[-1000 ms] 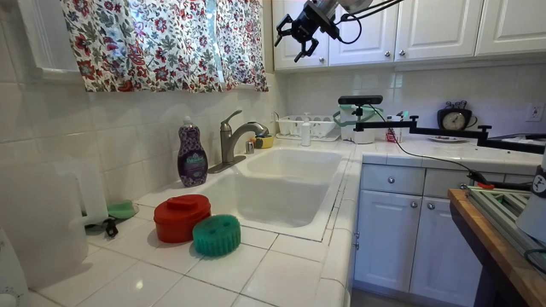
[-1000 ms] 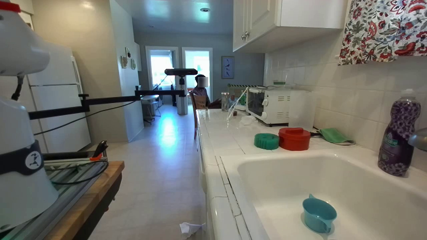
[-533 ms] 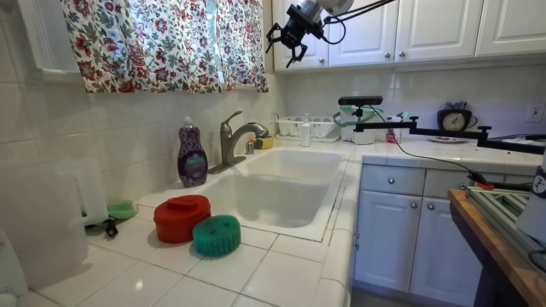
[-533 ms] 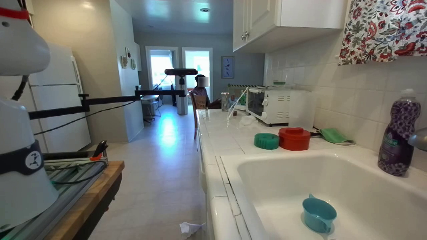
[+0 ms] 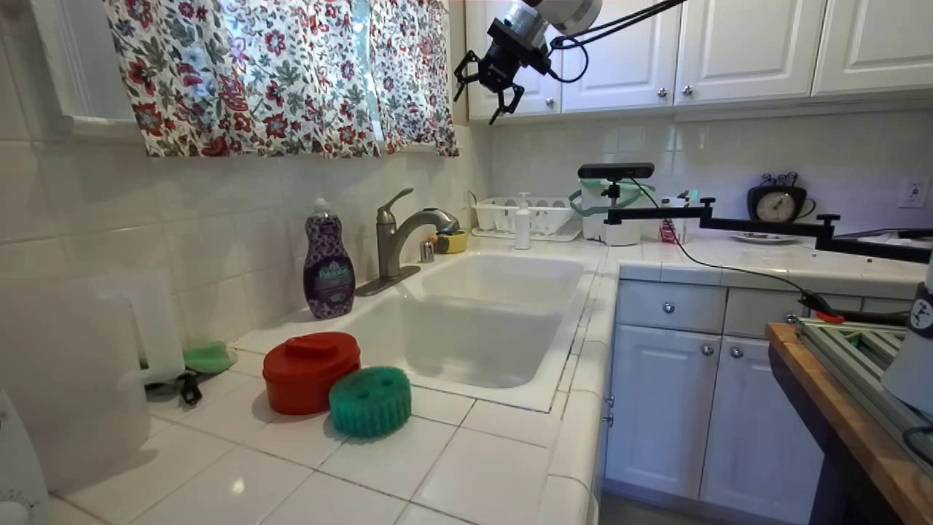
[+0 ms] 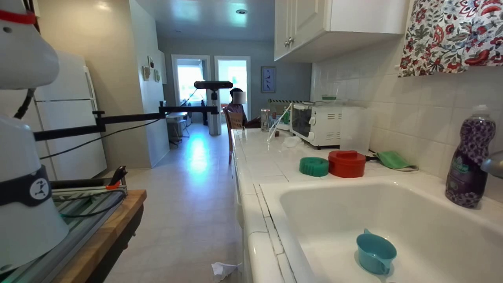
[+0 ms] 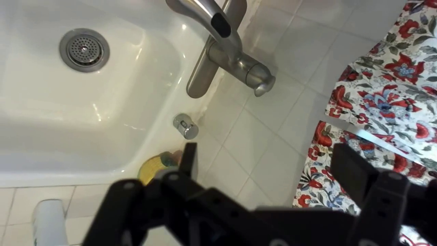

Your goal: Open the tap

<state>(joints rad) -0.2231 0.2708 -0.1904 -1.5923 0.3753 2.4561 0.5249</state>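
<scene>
The tap (image 5: 391,251) is grey brushed metal with an arched spout, at the back edge of the sink. Its lever handle (image 5: 394,203) points up and to the right in that exterior view. In another exterior view only the spout tip (image 6: 493,164) shows at the right edge. In the wrist view the tap (image 7: 228,54) is seen from above, at the upper middle, its handle top (image 7: 263,83) apart from the fingers. My gripper (image 5: 475,109) is open and empty, high above the tap and sink; its spread fingers (image 7: 264,150) also show in the wrist view.
A purple soap bottle (image 5: 329,266) stands beside the tap. A floral curtain (image 5: 291,80) hangs behind, and upper cabinets (image 5: 619,62) are behind the arm. The sink (image 6: 342,204) holds a blue cup (image 6: 376,253). A camera on a black arm (image 5: 765,224) reaches over the counter.
In an exterior view my gripper has moved left and down, mostly in the first half second, then slightly lower. It stays open. The tap has not moved.
</scene>
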